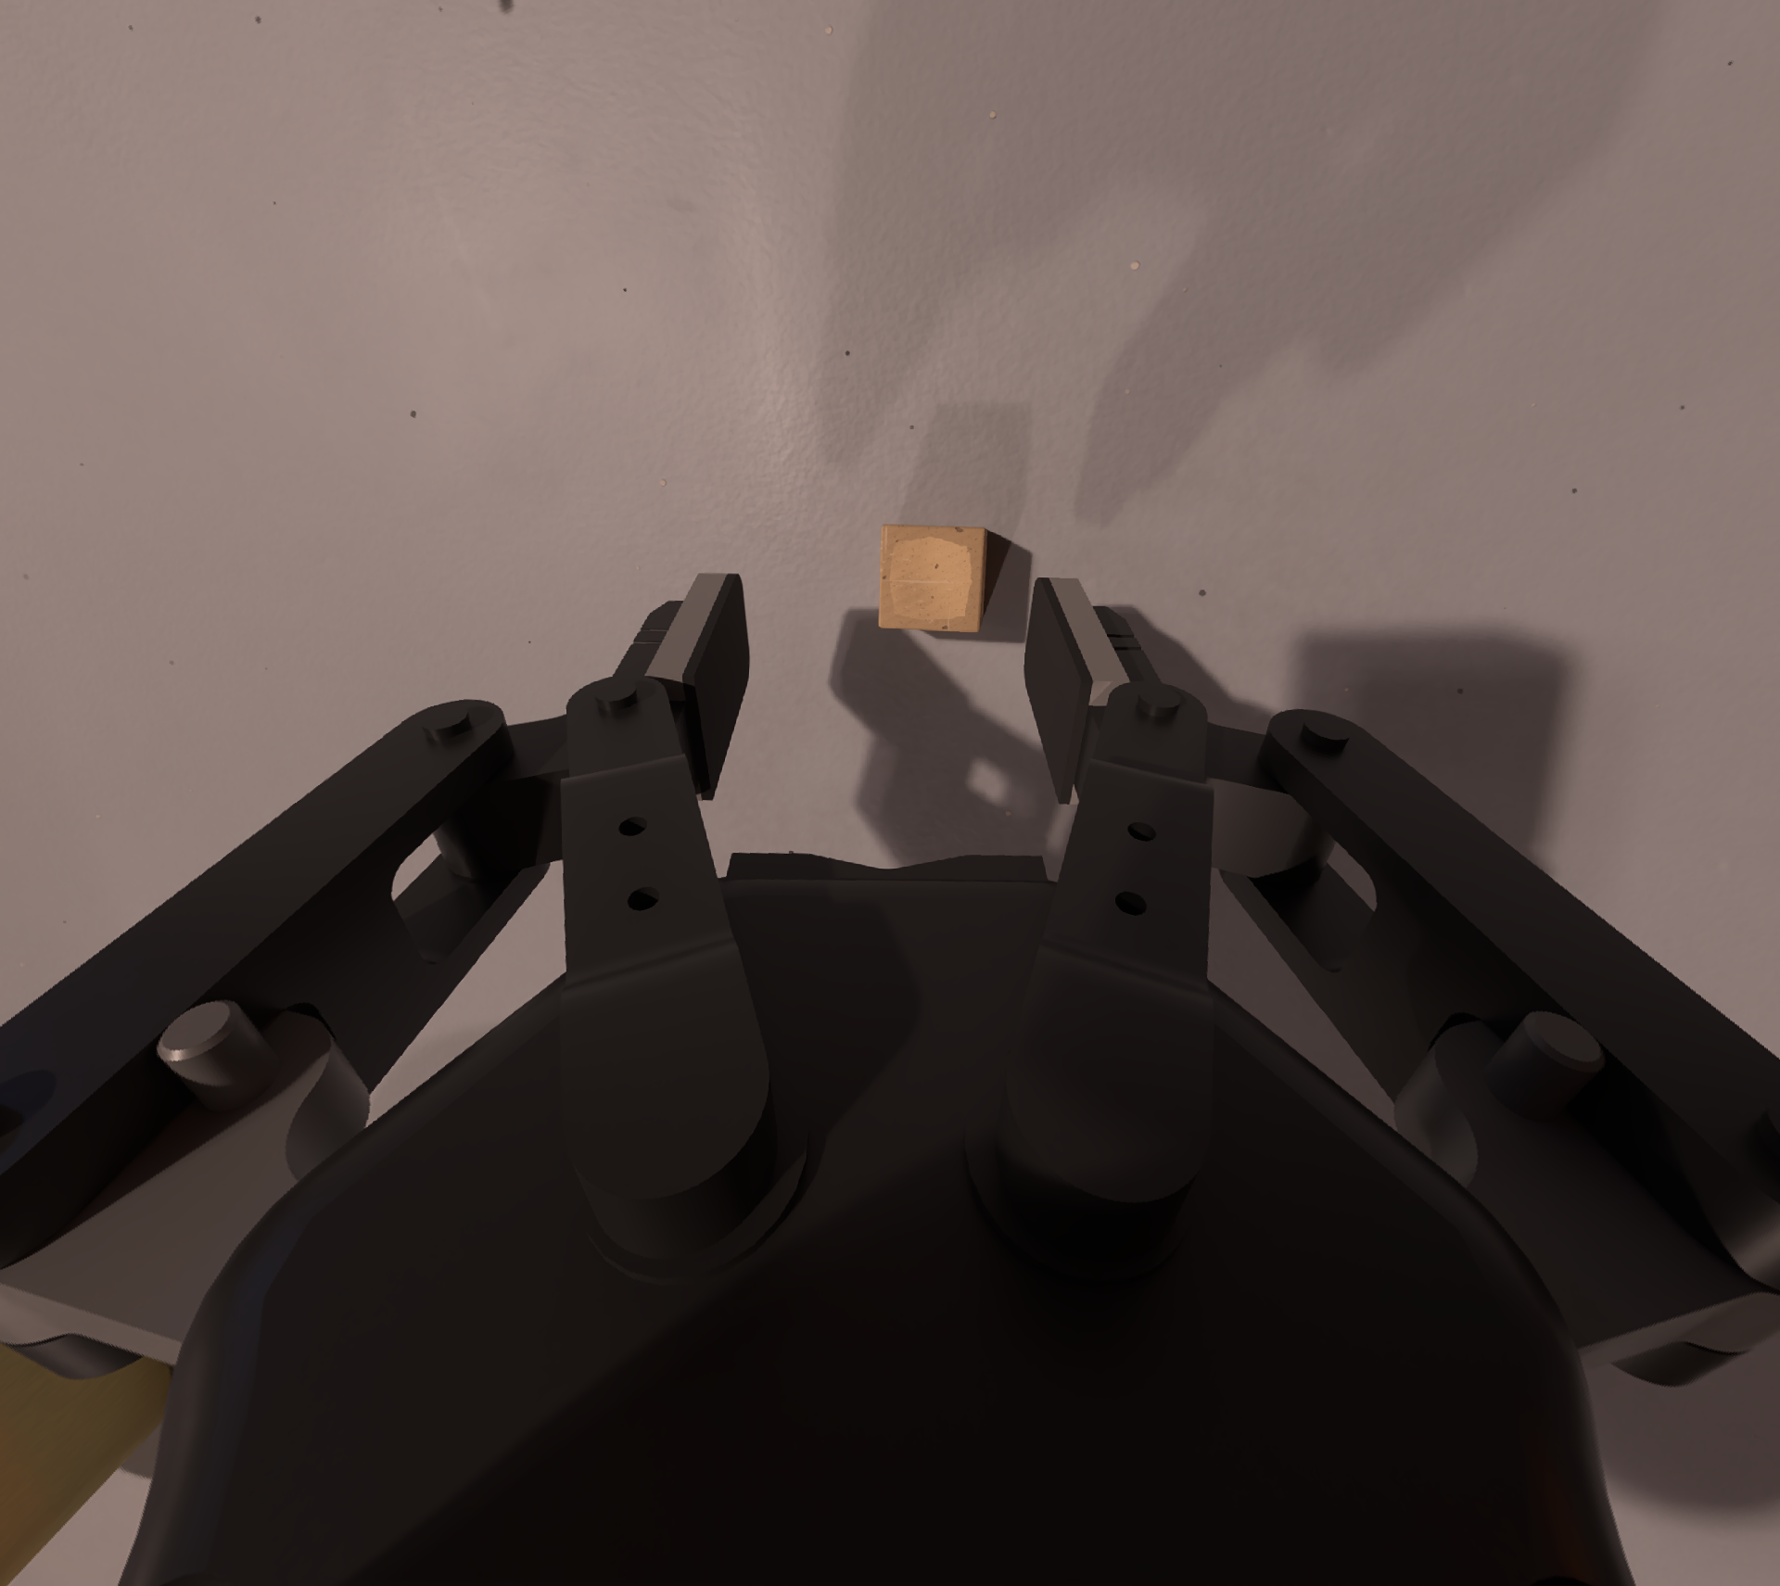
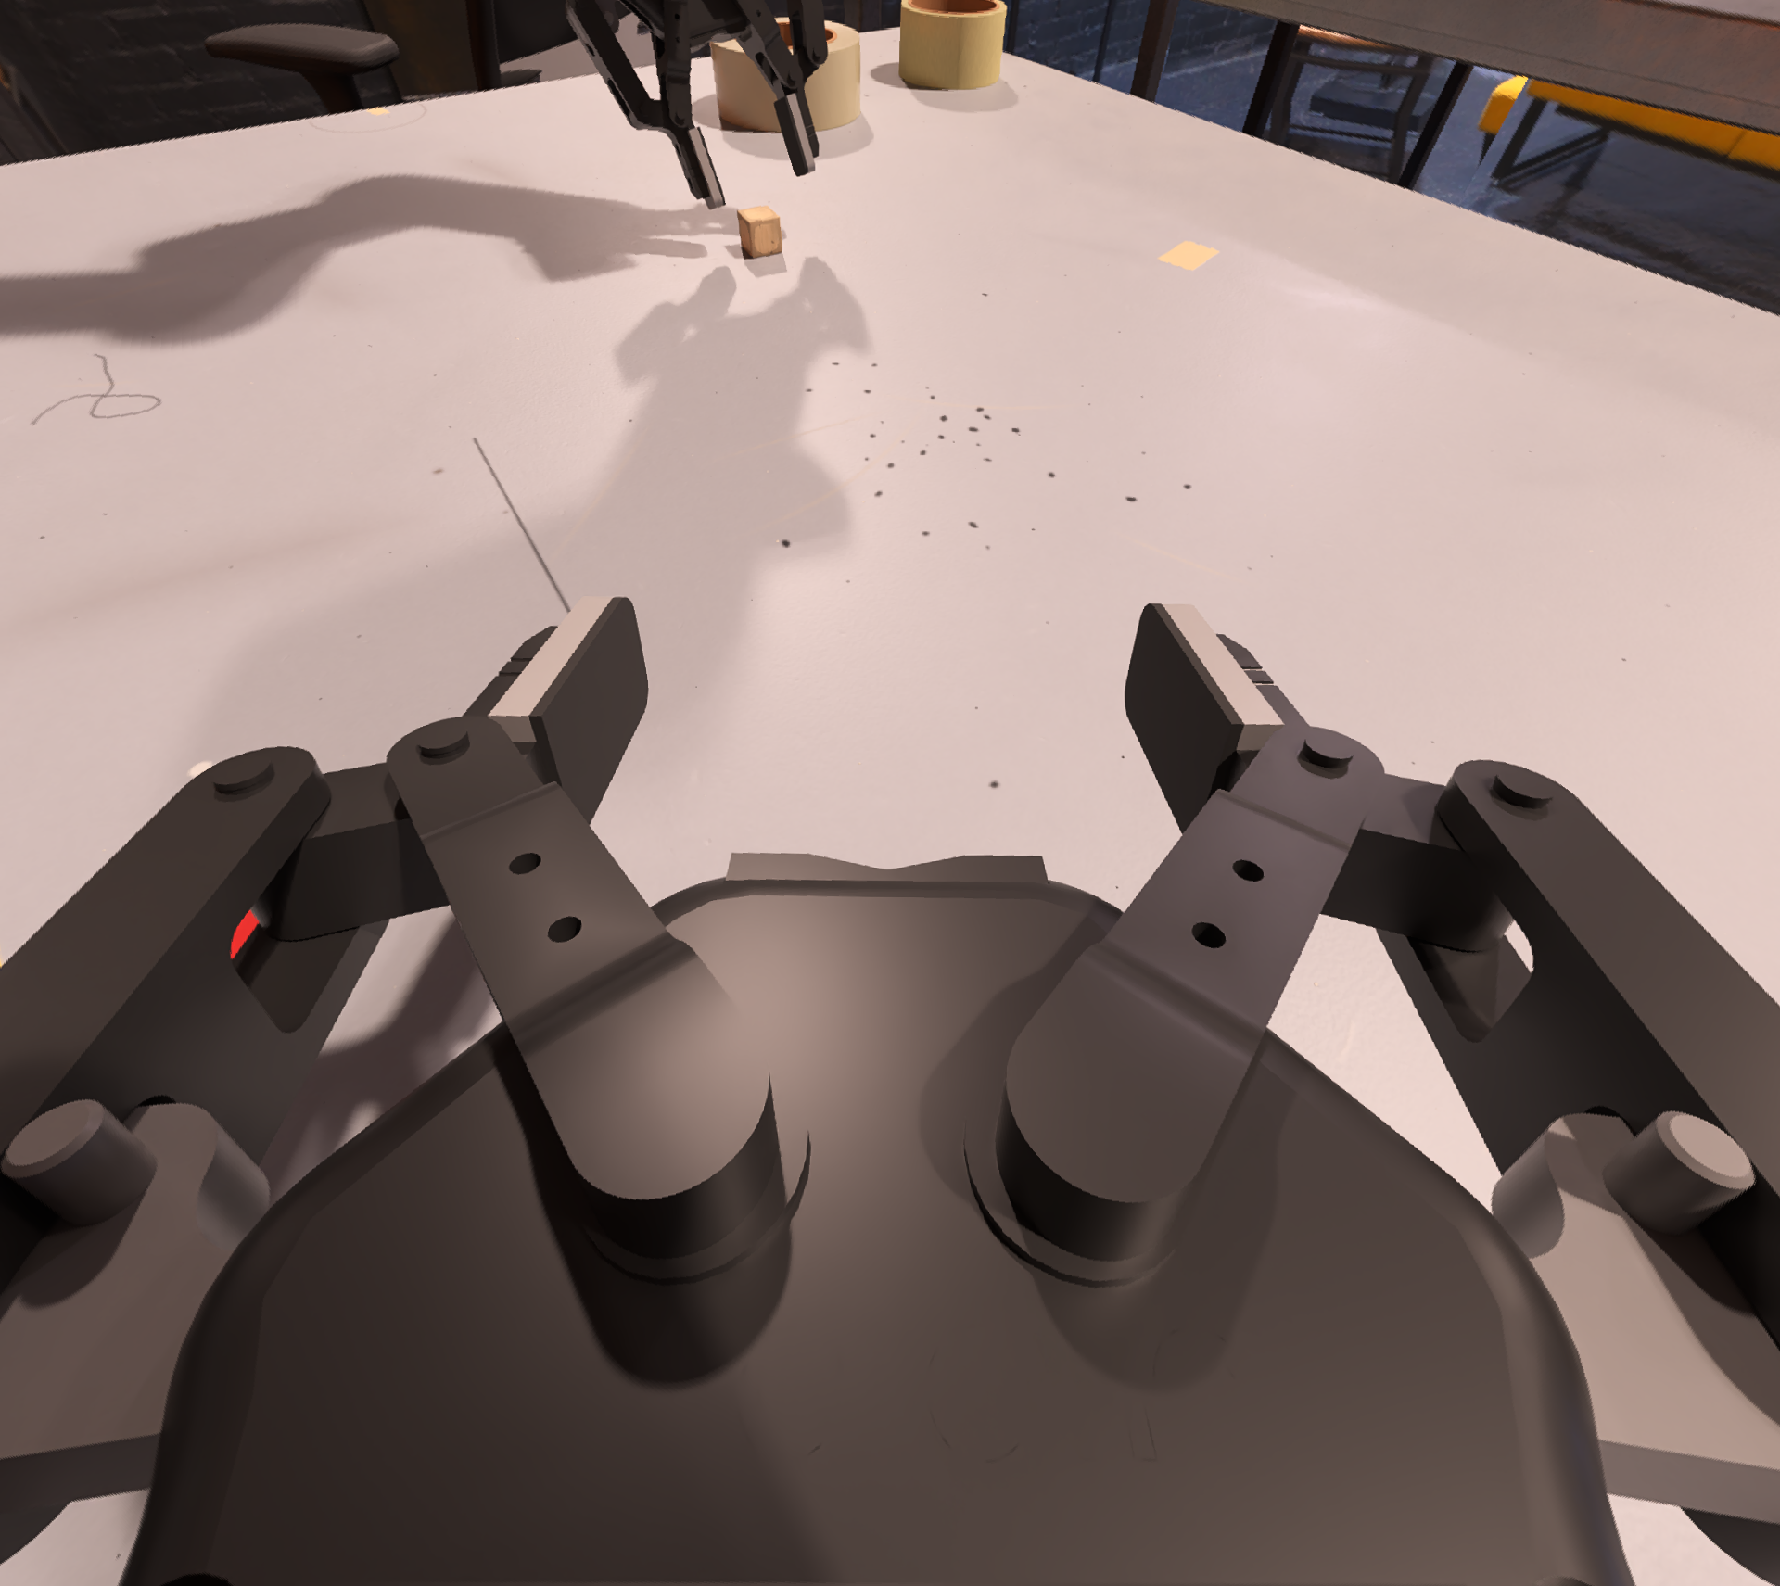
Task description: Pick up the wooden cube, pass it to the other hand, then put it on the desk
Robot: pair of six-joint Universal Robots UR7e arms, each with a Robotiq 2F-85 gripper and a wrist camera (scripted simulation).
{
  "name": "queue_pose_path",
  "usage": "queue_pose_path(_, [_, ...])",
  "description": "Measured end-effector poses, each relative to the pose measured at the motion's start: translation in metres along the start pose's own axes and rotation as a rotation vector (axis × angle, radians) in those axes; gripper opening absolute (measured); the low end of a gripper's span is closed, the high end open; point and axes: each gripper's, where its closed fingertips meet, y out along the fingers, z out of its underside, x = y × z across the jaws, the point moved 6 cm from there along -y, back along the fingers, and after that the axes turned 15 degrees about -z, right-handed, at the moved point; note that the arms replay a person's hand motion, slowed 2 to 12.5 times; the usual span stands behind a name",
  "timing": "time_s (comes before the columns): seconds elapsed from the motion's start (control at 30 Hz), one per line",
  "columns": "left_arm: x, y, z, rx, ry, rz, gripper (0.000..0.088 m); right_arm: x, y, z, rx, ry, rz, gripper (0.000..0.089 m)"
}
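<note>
The left hand [image 1: 886,644] points almost straight down at the pale table [image 1: 385,288], its two fingers spread wide with nothing between them. The wooden cube [image 1: 932,579] sits on the table below, just beyond the fingertips and a little toward the right-side finger, untouched. The hand's own shadow falls on the surface directly under the gap.

Seen from the right wrist view, this left hand [image 2: 756,177] hangs above the table at the far end, tilted slightly, fingers [image 2: 695,165] aimed downward. The wooden cube [image 2: 759,231] stands just beside and below its fingertips, apart from them, with clear space between the tips and the cube's top.

The right hand [image 2: 886,654] is held low over the near part of the table [image 2: 1252,432], facing forward along the surface toward the cube and well apart from it. Its fingers are spread wide and hold nothing.

Behind the left hand two rolls of tape stand on the table: a wider one [image 2: 838,76] partly hidden by the fingers, and a smaller yellowish one [image 2: 952,42] beside it. A small yellow square [image 2: 1188,255] lies flat to the right of the cube.
</note>
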Motion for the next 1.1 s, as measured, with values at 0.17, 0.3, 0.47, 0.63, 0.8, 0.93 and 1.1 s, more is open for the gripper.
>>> queue_pose_path(0.17, [-0.001, 0.002, 0.000, 0.006, 0.002, 0.010, 0.0509, 0.000, 0.000, 0.000, 0.000, 0.002, 0.000, 0.0854])
queue_pose_path(0.3, [-0.002, 0.004, 0.000, 0.010, 0.005, 0.018, 0.0461, 0.000, -0.001, 0.000, -0.002, 0.003, -0.001, 0.0854])
queue_pose_path(0.47, [-0.003, 0.007, -0.001, 0.016, 0.008, 0.027, 0.0401, 0.000, 0.000, 0.000, -0.005, 0.001, -0.003, 0.0854])
queue_pose_path(0.63, [-0.005, 0.010, -0.001, 0.021, 0.008, 0.041, 0.0337, 0.000, 0.000, 0.000, -0.007, -0.001, -0.006, 0.0854])
queue_pose_path(0.8, [-0.008, 0.012, -0.002, 0.029, 0.003, 0.067, 0.0219, 0.001, 0.000, -0.001, -0.008, -0.003, -0.008, 0.0854])
queue_pose_path(0.93, [-0.009, 0.012, -0.003, 0.038, -0.007, 0.080, 0.0204, 0.001, 0.000, -0.001, -0.010, -0.004, -0.009, 0.0854])
queue_pose_path(1.1, [-0.009, 0.011, -0.002, 0.048, -0.014, 0.075, 0.0204, 0.002, 0.000, -0.002, -0.015, -0.006, -0.011, 0.0854])
